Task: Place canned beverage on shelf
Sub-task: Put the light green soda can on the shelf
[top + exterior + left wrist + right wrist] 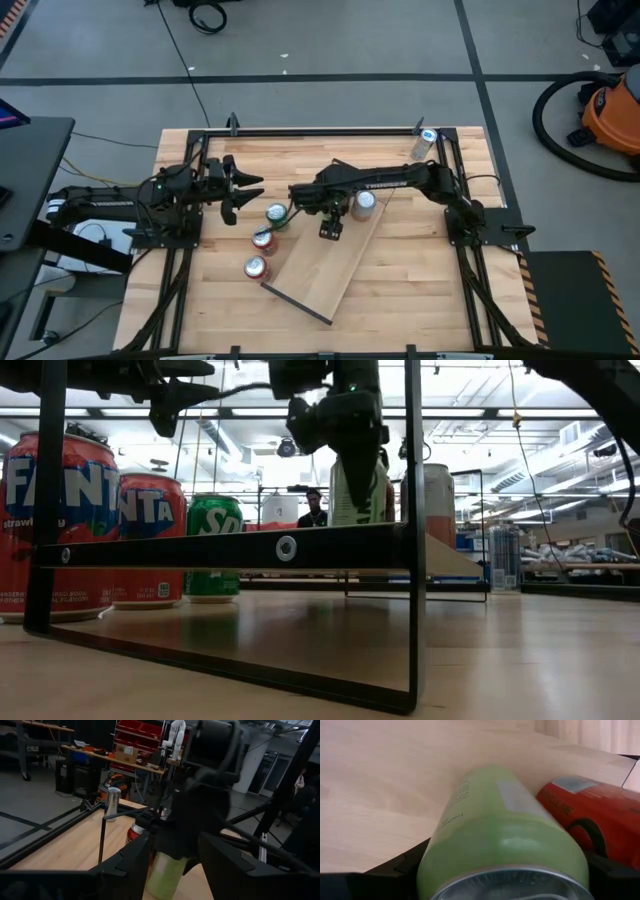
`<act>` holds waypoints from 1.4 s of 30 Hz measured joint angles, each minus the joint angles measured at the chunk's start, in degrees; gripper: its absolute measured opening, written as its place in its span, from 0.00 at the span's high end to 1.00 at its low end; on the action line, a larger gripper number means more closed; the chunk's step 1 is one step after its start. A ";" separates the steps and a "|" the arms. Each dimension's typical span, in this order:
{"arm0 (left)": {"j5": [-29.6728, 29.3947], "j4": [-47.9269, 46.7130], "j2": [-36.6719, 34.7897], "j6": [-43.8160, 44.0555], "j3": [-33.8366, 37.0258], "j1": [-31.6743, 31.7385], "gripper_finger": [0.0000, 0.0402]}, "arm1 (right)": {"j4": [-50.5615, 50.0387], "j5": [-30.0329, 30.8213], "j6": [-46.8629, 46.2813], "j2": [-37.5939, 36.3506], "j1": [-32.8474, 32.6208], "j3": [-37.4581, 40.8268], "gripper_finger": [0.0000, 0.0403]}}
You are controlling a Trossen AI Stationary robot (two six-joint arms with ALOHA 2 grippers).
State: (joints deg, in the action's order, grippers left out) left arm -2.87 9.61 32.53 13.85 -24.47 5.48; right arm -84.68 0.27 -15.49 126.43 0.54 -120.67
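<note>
My right gripper point(330, 222) is shut on a pale green can point(500, 830) over the light-wood shelf point(335, 250), which lies slantwise on the table with black wire frames at its ends. A red can point(590, 820) stands on the shelf just beyond the green one; it is hidden in the high view by my right arm. My left gripper point(240, 190) is open and empty at the table's left, pointing toward the shelf. A green can point(277, 215) and two red cans point(263, 240) point(255, 267) stand on the table beside the shelf's left edge. My right gripper pinches the green can's upper part point(445, 860) between its two fingers, one on each side, just below the rim. The fingers come from above, pointing down. The can stands upright point(355, 490) over the shelf board; the near wire frame hides its bottom in the low view.
A silver can point(425, 143) stands at the table's far right corner. A black frame point(300, 131) runs round the table's edges. The shelf's near wire frame point(410, 610) stands close before the low camera. A person point(314, 508) is far off in the room.
</note>
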 joint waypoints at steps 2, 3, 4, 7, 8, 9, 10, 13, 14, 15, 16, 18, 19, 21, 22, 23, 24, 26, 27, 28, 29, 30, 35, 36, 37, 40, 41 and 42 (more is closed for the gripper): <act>0.00 -0.04 0.02 -0.02 0.00 -0.01 0.56 | -0.34 -0.27 -0.41 0.16 0.81 -0.12 0.20; 0.00 -0.02 0.02 -0.02 0.00 -0.01 0.56 | -0.50 -0.33 -0.45 0.12 1.12 -0.10 0.20; 0.00 -0.03 0.02 -0.05 0.00 -0.01 0.56 | -0.53 -0.35 -0.47 0.12 1.41 -0.10 0.20; 0.00 -0.03 0.04 -0.07 0.00 -0.01 0.56 | -0.55 -0.35 -0.45 0.12 2.03 -0.08 0.20; -0.02 -0.05 0.06 -0.07 -0.01 -0.01 0.56 | -0.65 -0.34 -0.17 0.12 2.10 -0.08 0.20; 0.00 -0.11 0.09 -0.09 0.00 -0.01 0.56 | -0.65 -0.33 0.19 0.12 2.18 -0.07 0.20; -0.01 -0.11 0.09 -0.09 -0.01 -0.01 0.56 | -0.60 -0.35 0.47 0.12 2.24 -0.06 0.20; 0.00 -0.11 0.09 -0.09 0.00 -0.01 0.56 | -0.53 -0.78 0.71 0.12 2.25 -0.04 0.20; -0.02 -0.11 0.09 -0.07 0.00 -0.01 0.56 | -0.45 -1.04 0.71 0.12 2.25 -0.04 0.19; -0.02 -0.11 0.09 -0.08 0.00 0.01 0.56 | -0.37 -1.32 0.71 0.10 2.25 -0.04 0.18; -0.02 -0.11 0.09 -0.07 -0.01 0.00 0.56 | -0.30 -1.41 0.74 0.07 2.25 -0.04 0.17; -0.02 -0.11 0.09 -0.07 -0.01 -0.01 0.56 | -0.26 -1.45 1.02 0.07 2.24 -0.04 0.15; -0.02 -0.11 0.09 -0.07 -0.02 -0.01 0.56 | -0.22 -1.50 1.12 0.05 2.23 -0.04 0.14; -0.02 -0.11 0.09 -0.07 -0.02 -0.01 0.56 | -0.16 -1.70 1.15 0.02 2.25 -0.04 0.13; -0.02 -0.11 0.09 -0.07 -0.02 -0.01 0.56 | -0.12 -1.77 1.15 0.01 2.28 -0.04 0.13; -0.02 -0.11 0.09 -0.07 0.00 -0.01 0.56 | -0.09 -1.77 1.15 0.01 2.36 -0.04 0.13; -0.02 -0.11 0.09 -0.07 0.00 -0.01 0.56 | -0.18 -1.77 1.10 0.01 2.48 -0.10 0.12; -0.02 -0.11 0.09 -0.07 0.00 -0.01 0.56 | -0.31 -1.75 0.66 0.01 2.60 -0.68 0.12; -0.02 -0.11 0.09 -0.07 -0.01 -0.01 0.56 | -0.31 -1.73 0.66 0.01 2.61 -1.16 0.12; -0.02 -0.11 0.09 -0.07 0.00 0.01 0.56 | -0.31 -1.67 0.66 0.01 2.63 -1.67 0.12; -0.04 -0.11 0.09 -0.07 -0.01 -0.01 0.56 | -0.31 -1.51 0.66 0.01 2.64 -2.17 0.12; -0.02 -0.11 0.09 -0.07 0.00 0.00 0.56 | -0.34 -1.16 0.66 0.01 2.63 -2.64 0.12; -0.03 -0.10 0.09 -0.07 0.00 0.02 0.56 | -2.58 2.00 0.47 0.01 2.45 -5.86 0.13; -0.03 -0.11 0.09 -0.07 0.00 -0.01 0.56 | -3.25 2.51 0.30 0.01 2.45 -6.50 0.13; -0.04 -0.11 0.09 -0.07 -0.02 -0.01 0.56 | -3.75 2.90 0.21 0.01 2.45 -7.19 0.13; -0.04 -0.11 0.09 -0.07 0.00 -0.01 0.56 | -5.11 3.32 0.07 0.01 2.45 -9.29 0.13; -0.04 -0.11 0.09 -0.07 0.00 -0.01 0.56 | -5.23 3.39 0.07 0.00 2.45 -10.04 0.13; -0.04 -0.11 0.09 -0.07 0.00 0.00 0.56 | -5.17 3.45 0.08 -0.02 2.45 -10.88 0.13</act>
State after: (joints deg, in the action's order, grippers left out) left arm -2.92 9.50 32.62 13.78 -24.47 5.48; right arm -89.85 3.73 -15.42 126.41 2.98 -131.55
